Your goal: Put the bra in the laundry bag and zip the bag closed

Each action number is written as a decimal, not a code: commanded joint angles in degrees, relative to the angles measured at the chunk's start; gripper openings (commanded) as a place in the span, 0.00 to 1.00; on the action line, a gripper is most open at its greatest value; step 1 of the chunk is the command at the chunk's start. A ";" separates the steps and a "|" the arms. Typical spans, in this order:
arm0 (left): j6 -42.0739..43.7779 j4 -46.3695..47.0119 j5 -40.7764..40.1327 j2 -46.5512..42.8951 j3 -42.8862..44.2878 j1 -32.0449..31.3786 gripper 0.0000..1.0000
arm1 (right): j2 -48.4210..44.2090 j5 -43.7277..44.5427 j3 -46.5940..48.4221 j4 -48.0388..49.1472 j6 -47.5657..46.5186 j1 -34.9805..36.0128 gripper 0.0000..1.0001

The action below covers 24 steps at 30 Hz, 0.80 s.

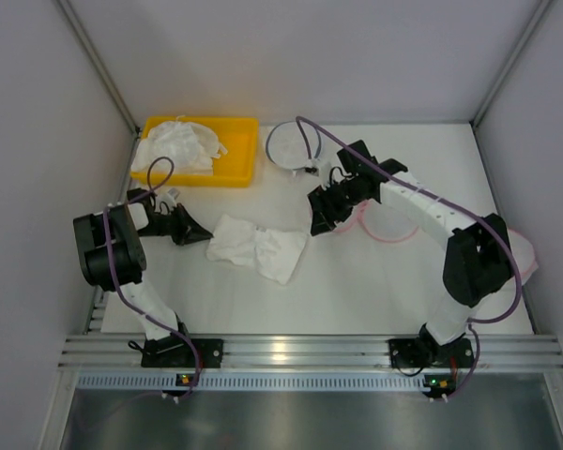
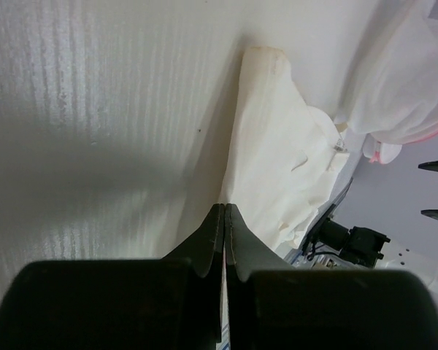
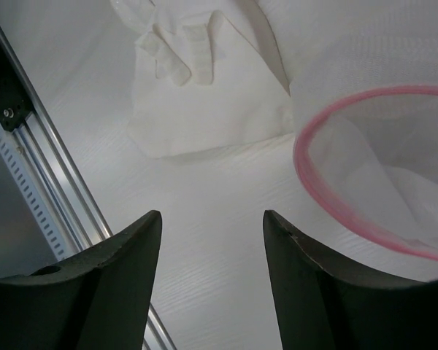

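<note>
1. The bra (image 1: pixel 258 246) lies loose on the white table (image 1: pixel 357 291), between the two arms and crumpled to a flat strip. The laundry bag (image 1: pixel 394 239), white mesh with a pink rim, lies just beside it to the right, partly under the right arm.
2. The left gripper (image 1: pixel 195 228) has its fingers (image 2: pixel 213 233) pressed together, with the tips at the left edge of the bra. I cannot tell if any cloth is pinched between them.
3. The right gripper (image 3: pixel 212 240) is partly open and holds nothing. It hangs over the table between bra and bag.
4. Handling, in my judgement: the bra is light, soft and limp, so it will fold and trail when lifted. A pinch on a thick cup edge looks safer than on a thin strap. The mesh bag is also floppy, so its mouth needs holding open.
5. Count: one bra on the table, at least two pink-rimmed bags, one round bag with a dark rim (image 1: pixel 291 145), and one yellow tray (image 1: pixel 246 150) with a heap of white cloth (image 1: pixel 178 145) whose pieces I cannot count.
</note>
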 commanded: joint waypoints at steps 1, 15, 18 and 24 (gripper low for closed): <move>0.61 2.25 4.46 -2.11 1.88 0.57 0.00 | -3.62 -2.26 1.11 0.40 0.14 -0.42 0.58; 6.57 -3.88 1.30 -18.81 6.27 3.04 0.00 | -3.80 -2.70 1.64 -2.06 -2.23 -1.04 0.57; 10.61 -6.45 -1.33 -20.04 7.60 0.49 0.00 | -3.97 -2.87 0.94 -2.15 -2.32 -0.95 0.57; 14.67 -7.86 -12.47 -21.71 8.21 -9.08 0.00 | -4.32 -2.87 1.12 -3.11 -2.94 -1.04 0.57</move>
